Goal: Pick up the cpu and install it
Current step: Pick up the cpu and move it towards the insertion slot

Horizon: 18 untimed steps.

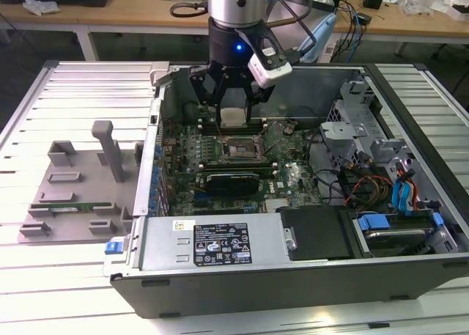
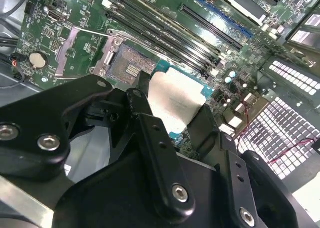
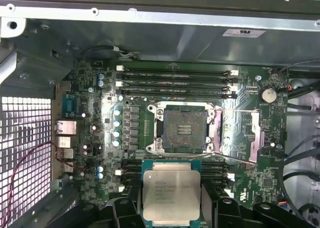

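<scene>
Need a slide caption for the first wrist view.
Gripper holds the cpu over the motherboard, not yet in the open socket.

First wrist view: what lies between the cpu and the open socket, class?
In the first wrist view, almost nothing lies between the cpu and the socket.

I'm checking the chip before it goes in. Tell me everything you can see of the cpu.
The cpu is a flat square chip: a dull silver metal lid with print on top, on a green base that shows as a thin rim. The hand grips it by two opposite edges, lid up, roughly level. It hangs above the motherboard, beside the open socket, not in it. Only the fingers touch it.
</scene>
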Each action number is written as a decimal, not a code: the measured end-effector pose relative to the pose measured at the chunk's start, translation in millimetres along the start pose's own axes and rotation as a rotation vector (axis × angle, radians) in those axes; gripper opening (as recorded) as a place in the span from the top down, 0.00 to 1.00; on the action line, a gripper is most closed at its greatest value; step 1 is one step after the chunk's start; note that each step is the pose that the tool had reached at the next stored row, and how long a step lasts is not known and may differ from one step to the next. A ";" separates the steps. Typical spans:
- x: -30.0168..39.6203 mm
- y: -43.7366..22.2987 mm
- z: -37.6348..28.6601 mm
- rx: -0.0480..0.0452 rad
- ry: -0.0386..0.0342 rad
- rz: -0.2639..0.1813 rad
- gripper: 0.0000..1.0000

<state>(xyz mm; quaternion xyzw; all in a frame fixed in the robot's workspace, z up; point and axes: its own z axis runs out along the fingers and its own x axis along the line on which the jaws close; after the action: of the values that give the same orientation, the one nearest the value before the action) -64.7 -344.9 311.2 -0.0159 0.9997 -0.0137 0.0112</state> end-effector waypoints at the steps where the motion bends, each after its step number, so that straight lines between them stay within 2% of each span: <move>1: -0.1 0.0 0.6 0.0000 0.0000 0.000 0.45; 8: -1.1 0.2 9.9 0.0002 0.0002 0.000 0.45; 13: -1.1 0.3 11.2 0.0000 0.0001 0.000 0.45; 18: -2.0 0.4 15.9 0.0000 0.0000 0.000 0.45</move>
<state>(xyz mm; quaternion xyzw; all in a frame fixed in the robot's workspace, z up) -62.3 -344.9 295.3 -0.0160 0.9997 -0.0137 0.0112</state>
